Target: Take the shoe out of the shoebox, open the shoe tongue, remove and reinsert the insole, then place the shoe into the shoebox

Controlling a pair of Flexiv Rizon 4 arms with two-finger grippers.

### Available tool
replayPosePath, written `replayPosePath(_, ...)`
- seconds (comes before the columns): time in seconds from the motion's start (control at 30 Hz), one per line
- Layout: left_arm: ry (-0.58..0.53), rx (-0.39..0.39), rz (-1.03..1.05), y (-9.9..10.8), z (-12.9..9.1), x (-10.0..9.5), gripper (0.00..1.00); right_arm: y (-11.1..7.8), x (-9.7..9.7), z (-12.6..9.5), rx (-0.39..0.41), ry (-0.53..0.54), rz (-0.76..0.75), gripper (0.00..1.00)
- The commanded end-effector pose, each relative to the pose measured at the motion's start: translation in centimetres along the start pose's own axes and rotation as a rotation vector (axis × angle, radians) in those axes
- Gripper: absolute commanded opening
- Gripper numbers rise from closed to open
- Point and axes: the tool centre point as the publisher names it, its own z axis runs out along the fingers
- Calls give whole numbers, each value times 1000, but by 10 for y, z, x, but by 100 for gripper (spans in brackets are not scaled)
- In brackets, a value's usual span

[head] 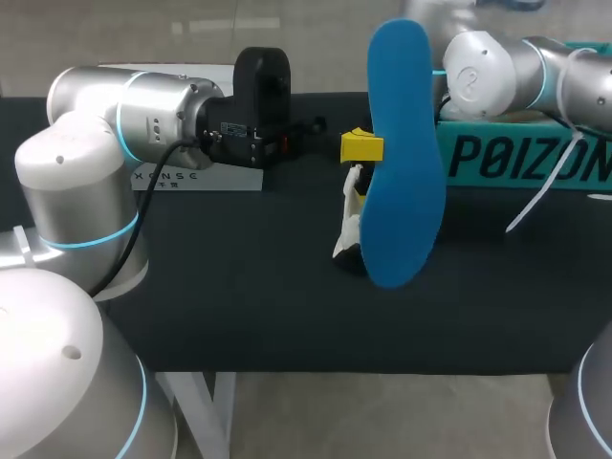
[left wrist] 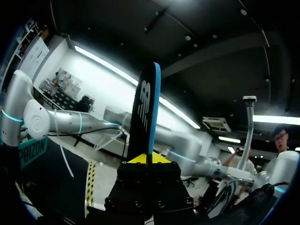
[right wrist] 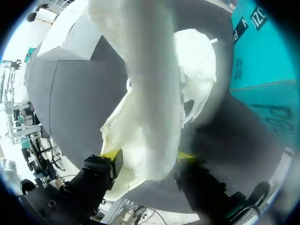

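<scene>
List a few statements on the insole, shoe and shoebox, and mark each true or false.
1. The left gripper holds the blue insole upright. True.
2. The insole sits inside the shoe. False: it is out of the shoe, clamped in the left gripper's fingers.
3. The shoe is white. True.
4. The shoe lies in the teal shoebox. False: it is outside the shoebox, between the right gripper's fingers.

The shoebox (head: 535, 182) bears dark lettering; the insole (left wrist: 145, 108) a white logo.
</scene>
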Motion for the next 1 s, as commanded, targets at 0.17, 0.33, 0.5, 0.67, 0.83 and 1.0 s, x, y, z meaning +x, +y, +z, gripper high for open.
replayPosePath(0.17,-1,2,1,0,1,0,0,-35,-4,-38,-164,42,-21,100)
replayPosePath(0.33,-1,2,1,0,1,0,0,-35,-4,-38,-164,42,-21,100)
replayPosePath(0.5,-1,2,1,0,1,0,0,-35,-4,-38,-164,42,-21,100)
replayPosePath(0.67,-1,2,1,0,1,0,0,-41,-4,-70,-265,296,125,100)
replayPosePath(0.83,-1,2,1,0,1,0,0,-53,-1,-102,-274,526,199,100)
replayPosePath(1.0,-1,2,1,0,1,0,0,-66,-9,-137,-308,859,281,100)
